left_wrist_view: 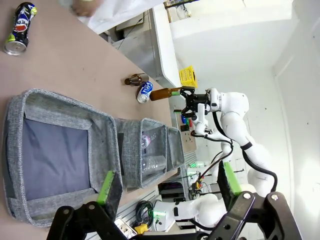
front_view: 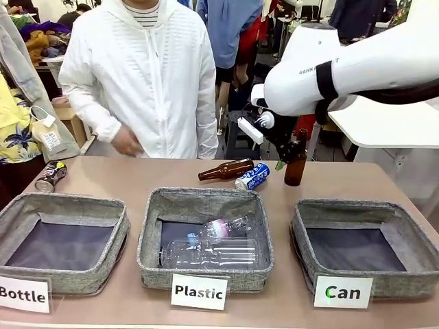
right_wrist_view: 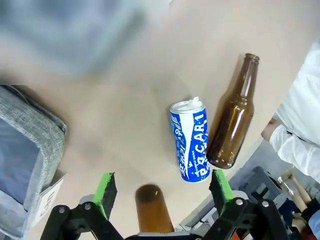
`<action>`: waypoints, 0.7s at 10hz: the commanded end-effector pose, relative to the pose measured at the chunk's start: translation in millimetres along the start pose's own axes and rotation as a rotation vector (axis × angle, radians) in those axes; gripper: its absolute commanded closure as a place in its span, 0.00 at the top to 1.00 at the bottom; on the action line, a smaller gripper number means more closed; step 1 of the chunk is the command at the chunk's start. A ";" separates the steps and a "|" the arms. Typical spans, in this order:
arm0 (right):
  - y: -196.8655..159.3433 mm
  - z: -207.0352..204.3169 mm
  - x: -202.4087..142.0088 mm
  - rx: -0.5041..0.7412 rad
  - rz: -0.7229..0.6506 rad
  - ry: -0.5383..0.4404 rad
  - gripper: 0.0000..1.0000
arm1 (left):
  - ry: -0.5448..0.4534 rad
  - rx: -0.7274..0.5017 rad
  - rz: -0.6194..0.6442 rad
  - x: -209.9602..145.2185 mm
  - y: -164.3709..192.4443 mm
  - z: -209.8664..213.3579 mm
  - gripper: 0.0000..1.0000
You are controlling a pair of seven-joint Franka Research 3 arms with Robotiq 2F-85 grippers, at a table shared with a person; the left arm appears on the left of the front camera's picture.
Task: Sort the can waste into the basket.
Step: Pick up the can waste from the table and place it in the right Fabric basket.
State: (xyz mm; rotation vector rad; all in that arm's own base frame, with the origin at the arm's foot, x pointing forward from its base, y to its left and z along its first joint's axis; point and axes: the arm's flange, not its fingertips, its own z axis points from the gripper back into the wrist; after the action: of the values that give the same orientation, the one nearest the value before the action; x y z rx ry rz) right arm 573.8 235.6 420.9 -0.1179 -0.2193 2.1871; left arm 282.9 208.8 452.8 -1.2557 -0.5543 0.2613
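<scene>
- Right gripper (right_wrist_view: 162, 189): fingers spread wide, gripping nothing. The neck of a standing brown bottle (front_view: 296, 164) rises between them, and neither green pad touches it in the wrist view.
- Left gripper (left_wrist_view: 167, 182): fingers open and empty, held out to the side, pointing nearly level.
- Blue-and-white can (front_view: 252, 177): on its side on the surface (front_view: 137, 175), behind the Plastic basket (front_view: 206, 194) and just beside a lying brown bottle (front_view: 226, 169). The standing brown bottle is near, on its right.
- Crushed can (front_view: 50, 176): on its side at the far left of the surface, behind the Bottle basket and well apart from the other can.
- Can basket (front_view: 346, 205): at the right of the row; both cans lie outside it.
- Plastic basket: holds clear plastic bottles (front_view: 212, 247).
- Person (front_view: 147, 75): stands at the far side, one hand (front_view: 127, 142) low near the surface edge.
</scene>
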 end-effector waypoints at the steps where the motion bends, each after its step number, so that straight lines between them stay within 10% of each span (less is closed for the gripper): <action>1: -15.3 -25.9 -14.0 0.001 0.063 0.015 1.00 | -0.006 -0.018 -0.019 -0.2 -0.2 0.4 1.00; 7: -35.6 -91.4 -37.8 -0.010 0.068 -0.035 1.00 | -0.006 -0.018 -0.019 -0.2 -0.2 0.4 1.00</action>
State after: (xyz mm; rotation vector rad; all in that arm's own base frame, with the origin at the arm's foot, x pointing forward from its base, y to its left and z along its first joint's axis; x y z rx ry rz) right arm 631.0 233.7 338.9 -0.0781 -0.2357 2.2310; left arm 282.9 208.8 452.8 -1.2557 -0.5543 0.2614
